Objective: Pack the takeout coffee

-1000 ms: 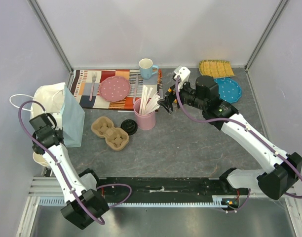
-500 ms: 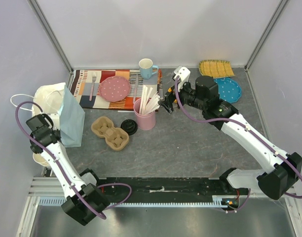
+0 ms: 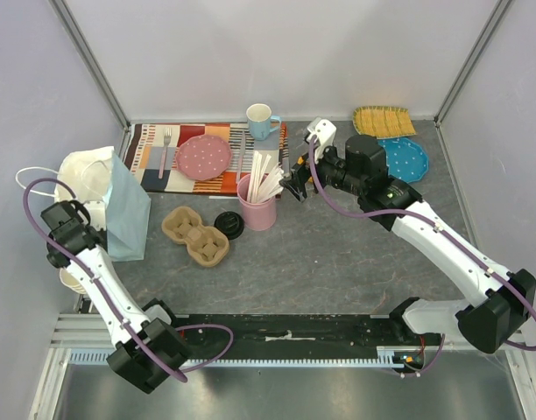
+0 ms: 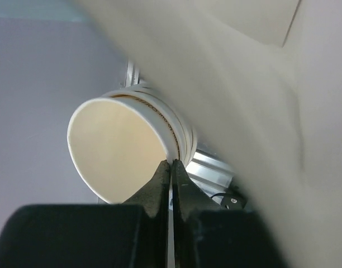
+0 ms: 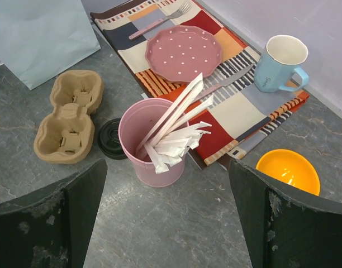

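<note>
Pinching paper cup rim, seemingly, left pincer closed

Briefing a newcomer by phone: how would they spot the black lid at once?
Find the striped placemat at the back. In front stands the pink cup of sticks; the black lid lies between it and the brown cardboard carrier, the only small dark disc.

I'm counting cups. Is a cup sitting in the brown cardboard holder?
No, both pockets of the brown cardboard holder are empty.
</note>
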Tool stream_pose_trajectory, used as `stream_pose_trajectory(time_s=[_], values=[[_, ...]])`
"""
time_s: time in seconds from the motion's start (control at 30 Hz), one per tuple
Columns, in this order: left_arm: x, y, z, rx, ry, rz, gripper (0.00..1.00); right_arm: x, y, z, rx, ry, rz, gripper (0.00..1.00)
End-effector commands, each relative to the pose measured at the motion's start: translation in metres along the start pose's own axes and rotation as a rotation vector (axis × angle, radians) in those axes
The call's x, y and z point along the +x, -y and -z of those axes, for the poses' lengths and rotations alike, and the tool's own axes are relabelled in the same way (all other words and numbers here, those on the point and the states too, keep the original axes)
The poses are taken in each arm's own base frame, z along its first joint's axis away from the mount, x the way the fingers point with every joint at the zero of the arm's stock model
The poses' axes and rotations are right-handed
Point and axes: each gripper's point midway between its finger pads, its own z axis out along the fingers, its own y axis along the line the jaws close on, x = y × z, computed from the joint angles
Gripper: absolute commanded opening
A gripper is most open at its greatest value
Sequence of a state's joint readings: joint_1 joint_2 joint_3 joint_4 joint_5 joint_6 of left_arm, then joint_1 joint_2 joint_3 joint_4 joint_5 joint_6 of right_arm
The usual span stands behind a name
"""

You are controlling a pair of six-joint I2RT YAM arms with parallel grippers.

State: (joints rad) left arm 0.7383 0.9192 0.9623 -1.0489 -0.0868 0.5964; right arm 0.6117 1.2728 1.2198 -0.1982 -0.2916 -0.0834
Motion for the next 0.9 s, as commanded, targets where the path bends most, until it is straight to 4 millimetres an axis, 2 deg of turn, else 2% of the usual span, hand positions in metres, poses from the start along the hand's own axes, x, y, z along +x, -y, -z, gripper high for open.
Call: stream_pose_trajectory(time_s=[0.0, 0.2, 0.5, 0.57, 0.63, 0.73, 0.8, 0.87], values=[[-0.001, 0.003, 0.013, 0.047, -0.008, -0.029, 0.02, -0.022, -0.003, 0.001, -0.011, 0.052, 0.027, 0.98], [0.002, 0.001, 0.022, 0.049, -0.021, -0.044, 0.02, -0.02, -0.004, -0.001, -0.016, 0.046, 0.028, 0.98], [-0.031, -0.033, 0.055, -0.147, 0.188, -0.098, 0.02, -0.022, -0.006, -0.004, -0.023, 0.048, 0.028, 0.98], [-0.031, -0.028, 0.053, -0.129, 0.201, -0.109, 0.02, -0.022, -0.006, -0.004, -0.023, 0.049, 0.029, 0.98], [-0.026, -0.014, 0.046, -0.059, 0.192, -0.108, 0.02, -0.022, -0.008, -0.004, -0.026, 0.048, 0.029, 0.98], [-0.025, -0.011, 0.044, -0.053, 0.195, -0.084, 0.02, -0.024, -0.009, -0.001, -0.026, 0.053, 0.034, 0.98], [-0.02, -0.008, 0.035, -0.046, 0.176, -0.093, 0.02, -0.023, -0.008, 0.0, -0.024, 0.052, 0.036, 0.98], [-0.015, -0.003, 0.042, -0.011, 0.144, -0.087, 0.02, -0.024, -0.008, -0.001, -0.024, 0.053, 0.039, 0.98]])
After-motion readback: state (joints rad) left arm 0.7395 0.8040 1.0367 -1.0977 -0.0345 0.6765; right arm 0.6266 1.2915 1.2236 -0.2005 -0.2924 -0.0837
